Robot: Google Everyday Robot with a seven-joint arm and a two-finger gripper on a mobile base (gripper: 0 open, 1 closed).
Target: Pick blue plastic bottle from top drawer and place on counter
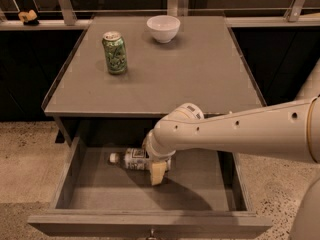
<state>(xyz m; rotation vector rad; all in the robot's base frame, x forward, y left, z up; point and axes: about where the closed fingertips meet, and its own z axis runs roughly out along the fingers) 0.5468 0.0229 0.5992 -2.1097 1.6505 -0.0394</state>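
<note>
Down inside the top drawer (64, 184), the gripper (159, 168) sits at the base end of the blue plastic bottle (133, 159) (whether it grips, I cannot tell). The bottle lies on its side, clear and bluish, with a white label and its white cap pointing away from the gripper. It is probably light, thin-walled and slick, so hold the labelled middle gently.

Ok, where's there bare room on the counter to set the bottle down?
The counter is bare across its right half, right of the white bowl, and along the front strip nearer than the green can. The back left, around can and bowl, is busiest. The gripper is down in the top drawer, at the blue plastic bottle.
</note>
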